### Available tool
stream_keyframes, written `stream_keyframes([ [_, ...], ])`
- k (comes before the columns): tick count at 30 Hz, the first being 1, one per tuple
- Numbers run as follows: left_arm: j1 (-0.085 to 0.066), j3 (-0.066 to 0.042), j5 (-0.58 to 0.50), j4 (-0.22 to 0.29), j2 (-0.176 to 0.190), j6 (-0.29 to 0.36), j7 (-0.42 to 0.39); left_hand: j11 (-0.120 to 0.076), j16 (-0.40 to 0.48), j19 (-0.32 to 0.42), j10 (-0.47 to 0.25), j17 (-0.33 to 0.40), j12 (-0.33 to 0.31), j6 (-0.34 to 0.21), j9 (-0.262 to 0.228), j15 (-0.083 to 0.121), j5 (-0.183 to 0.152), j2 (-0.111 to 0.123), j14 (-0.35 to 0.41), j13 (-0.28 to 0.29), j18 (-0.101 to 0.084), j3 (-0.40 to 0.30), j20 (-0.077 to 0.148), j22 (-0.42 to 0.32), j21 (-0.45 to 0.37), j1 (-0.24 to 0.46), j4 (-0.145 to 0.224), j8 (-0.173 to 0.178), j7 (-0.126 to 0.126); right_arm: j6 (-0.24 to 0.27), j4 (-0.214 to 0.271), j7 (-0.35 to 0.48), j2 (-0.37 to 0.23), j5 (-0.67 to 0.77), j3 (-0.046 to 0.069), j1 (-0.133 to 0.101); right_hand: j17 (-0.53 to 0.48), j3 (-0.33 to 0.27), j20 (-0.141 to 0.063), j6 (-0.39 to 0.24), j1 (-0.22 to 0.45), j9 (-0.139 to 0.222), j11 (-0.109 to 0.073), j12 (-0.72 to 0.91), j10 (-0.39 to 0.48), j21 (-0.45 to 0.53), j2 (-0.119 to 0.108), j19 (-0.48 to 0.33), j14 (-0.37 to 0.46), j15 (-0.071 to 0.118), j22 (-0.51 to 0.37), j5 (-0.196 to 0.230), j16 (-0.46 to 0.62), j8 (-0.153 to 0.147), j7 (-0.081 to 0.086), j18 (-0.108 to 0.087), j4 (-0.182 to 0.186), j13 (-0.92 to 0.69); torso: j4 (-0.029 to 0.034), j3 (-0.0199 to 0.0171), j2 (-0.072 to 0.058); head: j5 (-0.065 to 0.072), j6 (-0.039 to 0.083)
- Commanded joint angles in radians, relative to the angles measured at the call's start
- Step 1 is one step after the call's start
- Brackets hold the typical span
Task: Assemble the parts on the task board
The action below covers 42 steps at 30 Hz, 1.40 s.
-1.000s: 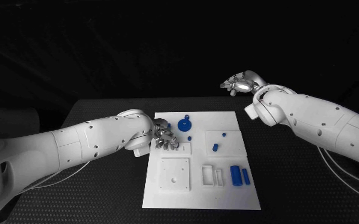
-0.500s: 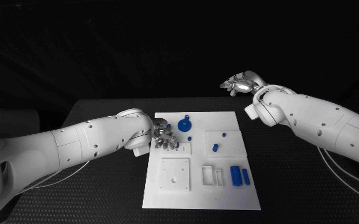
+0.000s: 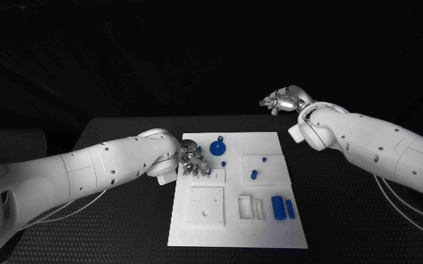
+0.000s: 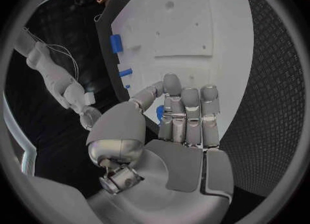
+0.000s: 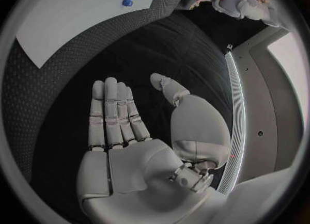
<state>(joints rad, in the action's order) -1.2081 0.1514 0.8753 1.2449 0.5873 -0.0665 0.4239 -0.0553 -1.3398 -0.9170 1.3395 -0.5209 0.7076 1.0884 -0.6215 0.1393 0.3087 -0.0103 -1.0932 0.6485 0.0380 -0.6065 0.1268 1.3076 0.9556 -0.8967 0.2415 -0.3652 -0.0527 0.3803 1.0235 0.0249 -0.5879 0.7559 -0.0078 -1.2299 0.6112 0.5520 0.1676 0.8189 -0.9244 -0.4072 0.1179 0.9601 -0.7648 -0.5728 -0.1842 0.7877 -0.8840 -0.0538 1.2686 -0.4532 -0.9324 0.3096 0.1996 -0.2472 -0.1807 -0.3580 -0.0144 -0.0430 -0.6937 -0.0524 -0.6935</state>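
Task board [image 3: 236,233], two robot hands [image 3: 195,160]

A black table [image 3: 123,239] with a fine woven or mesh-like surface texture fills the lower part of the head view; its far edge runs across roughly mid-frame. Behind it the room is almost wholly dark (no wall or furniture can be made out there). In the right wrist view, a pale wall panel [image 5: 274,100] stands beyond the table, edged by a thin bright light strip [image 5: 236,110].
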Motion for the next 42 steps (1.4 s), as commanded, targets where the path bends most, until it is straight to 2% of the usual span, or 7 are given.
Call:
stream_keyframes([
  [1, -0.001, 0.000, -0.023, 0.001, -0.003, 0.012, -0.014, 0.002, -0.004, -0.001, 0.006, 0.002, -0.005, -0.006, -0.002, 0.010, -0.022, 0.023, -0.001, 0.001, -0.012, 0.004, 0.112, 0.018, -0.005, 0.007, -0.017, -0.004, -0.001, -0.013, 0.000, 0.010, 0.001, 0.000, 0.000, 0.001, -0.001, -0.008, 0.006, -0.004, 0.009, 0.001, 0.000, 0.006, 0.004, 0.005, 0.003, -0.003, 0.006, -0.001, 0.001, -0.005, -0.006, 0.001, 0.000, -0.015, 0.000, 0.002, 0.0000, -0.0001, 0.000, 0.001, -0.001],
  [14, -0.001, -0.001, -0.029, -0.001, -0.002, 0.020, -0.013, 0.002, -0.005, -0.002, 0.008, 0.003, -0.007, -0.006, -0.005, 0.011, -0.084, 0.065, -0.003, 0.002, -0.010, 0.010, 0.113, 0.018, -0.007, 0.025, -0.064, -0.003, 0.000, -0.013, 0.000, 0.010, 0.001, 0.000, 0.000, 0.001, -0.002, -0.008, 0.006, -0.004, 0.009, 0.001, 0.000, 0.006, 0.004, 0.005, 0.002, -0.003, 0.006, -0.001, 0.001, -0.005, -0.006, 0.001, 0.000, -0.015, 0.000, 0.003, -0.0006, 0.0001, 0.000, 0.000, 0.001],
  [26, -0.001, -0.001, -0.032, 0.003, 0.005, 0.041, -0.024, 0.001, -0.005, -0.003, 0.007, 0.004, -0.008, -0.007, -0.006, 0.012, -0.088, 0.080, -0.002, 0.003, -0.009, 0.009, 0.114, 0.018, -0.007, 0.021, -0.069, -0.002, 0.000, -0.013, 0.000, 0.011, 0.000, 0.000, 0.000, 0.001, -0.002, -0.008, 0.006, -0.004, 0.009, 0.001, 0.000, 0.007, 0.004, 0.006, 0.003, -0.004, 0.006, -0.001, 0.002, -0.005, -0.007, 0.001, 0.000, -0.015, 0.000, 0.003, -0.0009, 0.0004, 0.000, 0.001, 0.003],
  [29, 0.000, -0.007, -0.032, 0.021, 0.018, 0.057, -0.030, 0.001, -0.004, -0.004, 0.005, 0.005, -0.009, -0.009, -0.007, 0.013, -0.118, 0.110, -0.002, 0.003, -0.008, 0.012, 0.116, 0.017, -0.009, 0.033, -0.091, 0.000, 0.001, -0.013, 0.002, 0.011, -0.003, -0.001, 0.000, 0.001, -0.002, -0.008, 0.006, -0.005, 0.009, 0.001, 0.000, 0.007, 0.004, 0.006, 0.003, -0.004, 0.006, -0.001, 0.002, -0.005, -0.007, 0.001, 0.000, -0.015, 0.000, 0.004, -0.0012, 0.0009, 0.000, 0.002, 0.004],
  [33, 0.000, -0.023, -0.016, 0.058, 0.044, 0.081, -0.037, 0.002, -0.001, -0.005, 0.001, 0.008, -0.012, -0.015, -0.007, 0.015, -0.252, 0.174, 0.000, 0.004, -0.006, 0.012, 0.117, 0.016, -0.013, 0.055, -0.141, 0.005, 0.002, -0.012, 0.002, 0.011, -0.008, -0.001, 0.000, 0.002, -0.003, -0.008, 0.006, -0.005, 0.009, 0.001, 0.001, 0.007, 0.005, 0.006, 0.002, -0.004, 0.006, -0.001, 0.002, -0.005, -0.007, 0.001, 0.000, -0.015, 0.000, 0.004, -0.0004, 0.0004, 0.000, 0.006, 0.002],
  [36, -0.001, -0.024, 0.010, 0.085, 0.061, 0.082, -0.034, 0.002, 0.001, -0.004, -0.006, 0.009, -0.015, -0.024, -0.009, 0.014, -0.260, 0.246, 0.005, 0.005, -0.005, 0.007, 0.117, 0.015, -0.017, 0.084, -0.195, 0.009, -0.003, -0.011, 0.003, 0.011, -0.009, -0.001, 0.000, 0.002, -0.003, -0.008, 0.006, -0.005, 0.009, 0.002, 0.001, 0.008, 0.005, 0.006, 0.002, -0.004, 0.006, -0.001, 0.002, -0.005, -0.007, 0.001, 0.000, -0.015, 0.000, 0.004, 0.0009, -0.0003, 0.001, 0.007, 0.002],
  [42, 0.000, -0.024, 0.091, 0.117, 0.068, 0.065, -0.010, 0.003, 0.001, 0.000, -0.013, 0.009, -0.016, -0.032, -0.015, 0.013, -0.260, 0.275, 0.011, 0.008, -0.005, 0.000, 0.116, 0.016, -0.019, 0.105, -0.257, 0.009, -0.004, -0.011, 0.005, 0.011, -0.011, -0.001, 0.000, 0.002, -0.003, -0.009, 0.006, -0.005, 0.009, 0.002, 0.001, 0.008, 0.005, 0.006, 0.002, -0.004, 0.006, -0.002, 0.002, -0.005, -0.007, 0.001, 0.000, -0.015, -0.001, 0.005, 0.0005, -0.0002, 0.001, 0.006, 0.006],
])
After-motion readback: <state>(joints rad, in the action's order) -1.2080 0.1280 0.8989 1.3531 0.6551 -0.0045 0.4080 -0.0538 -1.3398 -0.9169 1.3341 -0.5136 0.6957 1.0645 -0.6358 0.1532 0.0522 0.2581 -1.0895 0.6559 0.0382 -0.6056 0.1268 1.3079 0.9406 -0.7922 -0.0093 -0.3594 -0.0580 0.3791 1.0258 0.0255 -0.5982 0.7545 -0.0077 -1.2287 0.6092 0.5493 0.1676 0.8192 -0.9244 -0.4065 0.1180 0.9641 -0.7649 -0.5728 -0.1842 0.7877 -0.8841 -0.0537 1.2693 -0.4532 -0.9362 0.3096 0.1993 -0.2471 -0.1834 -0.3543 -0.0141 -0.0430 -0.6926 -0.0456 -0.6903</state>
